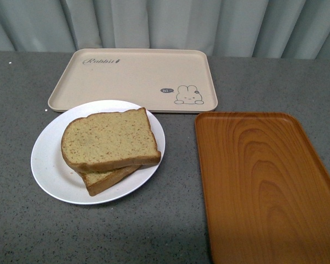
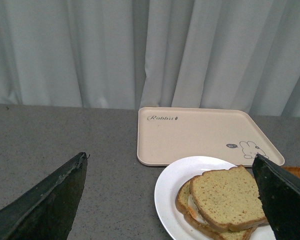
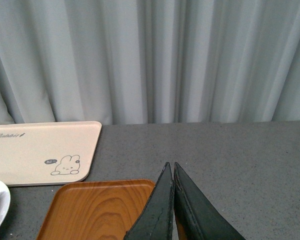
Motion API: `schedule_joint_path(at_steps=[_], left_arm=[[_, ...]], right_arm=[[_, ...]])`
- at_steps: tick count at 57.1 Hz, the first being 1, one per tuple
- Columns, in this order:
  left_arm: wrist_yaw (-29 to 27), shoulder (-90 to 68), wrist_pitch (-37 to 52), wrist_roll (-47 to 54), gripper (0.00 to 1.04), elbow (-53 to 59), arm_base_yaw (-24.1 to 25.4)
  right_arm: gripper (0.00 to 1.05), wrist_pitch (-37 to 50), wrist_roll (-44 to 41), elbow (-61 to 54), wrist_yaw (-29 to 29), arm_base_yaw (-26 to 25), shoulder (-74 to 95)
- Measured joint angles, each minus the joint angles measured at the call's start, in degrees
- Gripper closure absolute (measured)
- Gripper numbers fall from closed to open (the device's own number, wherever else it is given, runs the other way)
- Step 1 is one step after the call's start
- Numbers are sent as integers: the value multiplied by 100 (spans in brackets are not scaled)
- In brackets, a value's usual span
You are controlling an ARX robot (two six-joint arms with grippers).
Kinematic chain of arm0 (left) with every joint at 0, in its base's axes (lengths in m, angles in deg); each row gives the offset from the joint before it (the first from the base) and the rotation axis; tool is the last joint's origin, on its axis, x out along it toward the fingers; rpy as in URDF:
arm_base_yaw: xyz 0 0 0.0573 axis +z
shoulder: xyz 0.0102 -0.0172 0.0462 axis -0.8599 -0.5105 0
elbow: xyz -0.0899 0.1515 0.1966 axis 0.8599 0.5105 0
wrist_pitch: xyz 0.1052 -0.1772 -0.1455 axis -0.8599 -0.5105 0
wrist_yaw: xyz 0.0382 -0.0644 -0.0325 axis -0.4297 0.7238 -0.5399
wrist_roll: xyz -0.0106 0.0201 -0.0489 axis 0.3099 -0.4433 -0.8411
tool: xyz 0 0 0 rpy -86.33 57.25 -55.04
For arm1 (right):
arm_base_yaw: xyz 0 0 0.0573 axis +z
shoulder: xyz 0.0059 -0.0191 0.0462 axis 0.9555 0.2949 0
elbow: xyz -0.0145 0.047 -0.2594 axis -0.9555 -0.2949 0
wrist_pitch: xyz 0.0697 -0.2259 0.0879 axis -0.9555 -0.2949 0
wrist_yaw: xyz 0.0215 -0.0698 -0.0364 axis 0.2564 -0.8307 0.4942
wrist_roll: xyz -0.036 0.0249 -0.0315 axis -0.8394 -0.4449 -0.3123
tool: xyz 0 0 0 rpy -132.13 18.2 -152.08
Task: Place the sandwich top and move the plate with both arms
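Where it lies, sandwich top (image 1: 109, 140), speckled tan

Soft, even light in all views, faint shadow beneath the plate (image 1: 47, 159), slight grain throughout.

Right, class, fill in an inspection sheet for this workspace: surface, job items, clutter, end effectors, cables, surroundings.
Surface: grey speckled tabletop, no spills seen.
Job items: sandwich top lies skewed on a lower slice, both on the white plate.
Clutter: beige rabbit tray behind the plate; wood-grain tray to its right; nothing on either.
End effectors: left end effector open, holding nothing; right end effector shut, holding nothing; neither shows in the front view.
Cables: nothing seen.
Surroundings: pale curtain behind the table.
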Motion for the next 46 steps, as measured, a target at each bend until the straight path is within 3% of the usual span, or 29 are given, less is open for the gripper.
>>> schedule_joint_path(at_steps=[34, 39, 46], left_arm=[[0, 0, 0, 0, 6, 0, 0], [0, 0, 0, 0, 6, 0, 0], [0, 2, 0, 0, 6, 0, 0]], right_arm=[[104, -1080, 0, 0, 0, 0, -1091], [104, -1954, -2, 2, 13, 0, -1757], [104, -2046, -2, 2, 15, 0, -2026]])
